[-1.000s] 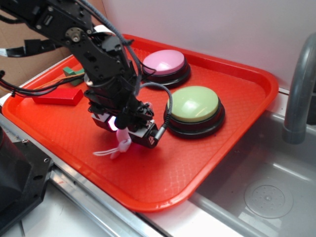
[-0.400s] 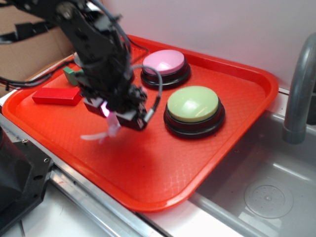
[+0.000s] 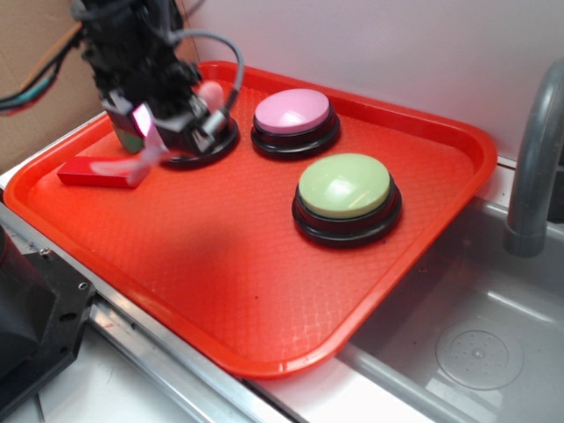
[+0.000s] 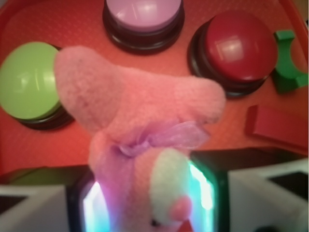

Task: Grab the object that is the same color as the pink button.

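Note:
My gripper [image 3: 145, 123] is shut on the small pink plush toy [image 4: 140, 130], held up above the back left of the red tray [image 3: 264, 264]. In the exterior view the toy [image 3: 141, 163] hangs blurred below the jaws with its pale lilac ribbon. In the wrist view the toy fills the middle, squeezed between the two lit pads [image 4: 203, 188]. The pink button [image 3: 292, 112] stands at the back of the tray, to the right of my gripper; it also shows in the wrist view [image 4: 143, 12].
A light green button [image 3: 344, 187] stands right of centre. A red button [image 4: 240, 46] sits under the arm, mostly hidden in the exterior view. A red block [image 3: 92, 170] and a green block [image 4: 288, 60] lie at the tray's left. A sink [image 3: 476, 344] and grey tap [image 3: 533, 159] are on the right.
My gripper has risen and moved back and to the left, carrying the pink plush toy up off the tray floor. The buttons and blocks have not moved.

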